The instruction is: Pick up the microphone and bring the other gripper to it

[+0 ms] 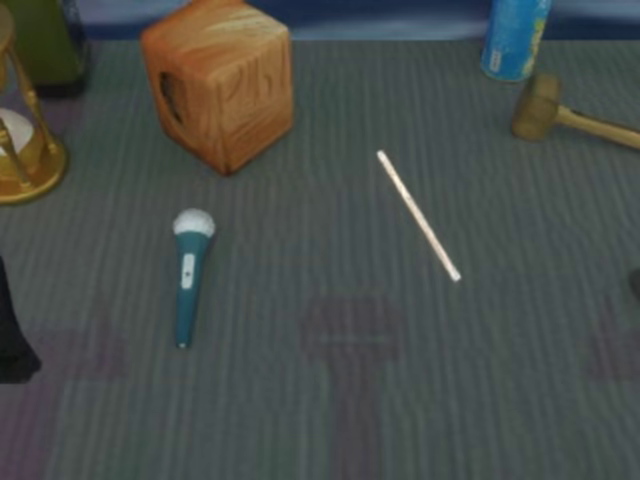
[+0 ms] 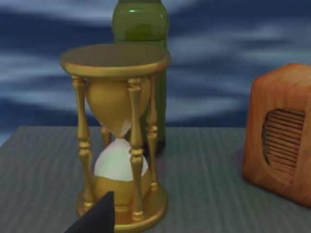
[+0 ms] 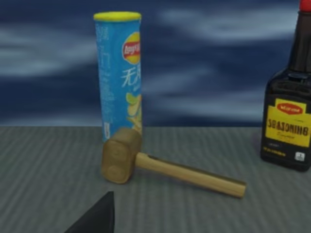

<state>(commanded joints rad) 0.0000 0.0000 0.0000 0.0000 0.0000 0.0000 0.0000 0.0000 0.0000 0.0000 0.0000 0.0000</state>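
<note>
The microphone (image 1: 190, 280) lies flat on the grey table left of centre, its white head toward the back and its teal handle toward the front, with nothing touching it. My left gripper (image 1: 12, 345) sits parked at the table's left edge, well left of the handle's end. In the left wrist view one black finger (image 2: 99, 218) shows, with no second finger against it. My right gripper (image 1: 636, 283) barely shows at the right edge, far from the microphone. One finger (image 3: 99, 216) shows in the right wrist view, with bare table beside it.
A wooden box (image 1: 220, 80) stands behind the microphone. A gold hourglass (image 1: 20, 140) and green bottle (image 2: 141, 29) are at the back left. A thin white stick (image 1: 418, 215) lies mid-table. A chips can (image 1: 515, 38), wooden mallet (image 1: 560, 112) and sauce bottle (image 3: 289, 121) are at the back right.
</note>
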